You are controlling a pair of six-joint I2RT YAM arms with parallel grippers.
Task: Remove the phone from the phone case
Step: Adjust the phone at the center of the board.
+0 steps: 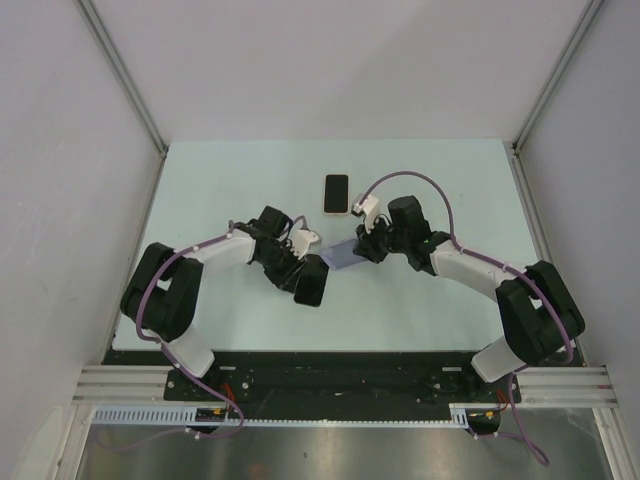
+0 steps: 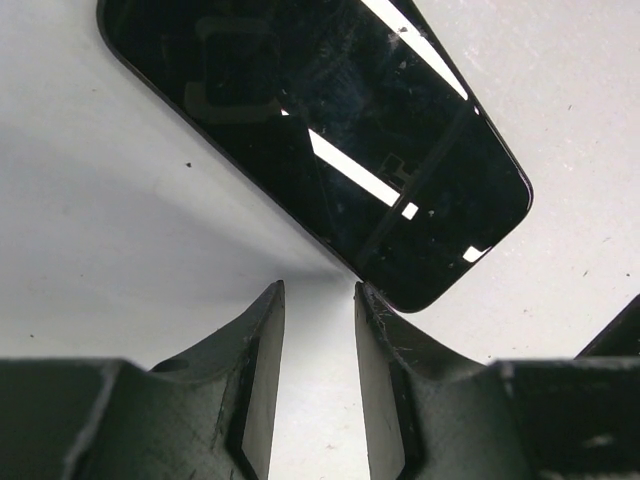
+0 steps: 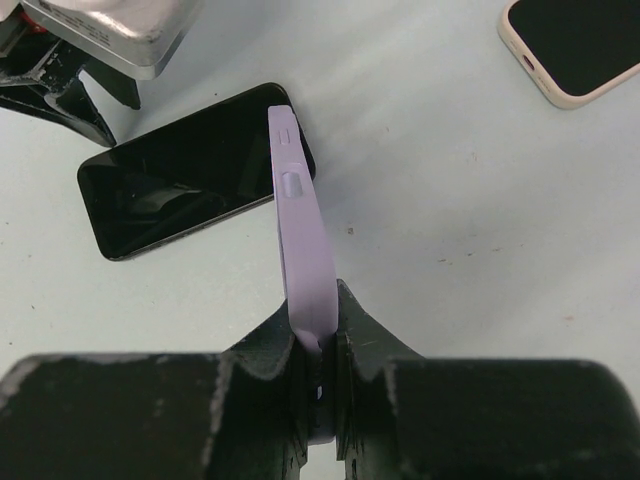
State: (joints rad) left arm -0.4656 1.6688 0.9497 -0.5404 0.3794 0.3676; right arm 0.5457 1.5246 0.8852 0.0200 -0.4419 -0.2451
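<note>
A bare black phone lies flat on the table, screen up, and also shows in the left wrist view and the right wrist view. My left gripper is open and empty, with its fingertips just short of the phone's near corner and its right fingertip close against the phone's edge. My right gripper is shut on the edge of a lilac phone case. It holds the case on edge, beside the phone's right end. From above, the case sits between the two grippers.
A second phone in a beige case lies flat behind the grippers, and shows at the top right of the right wrist view. The left arm's wrist sits close to the black phone's far side. White walls enclose the table.
</note>
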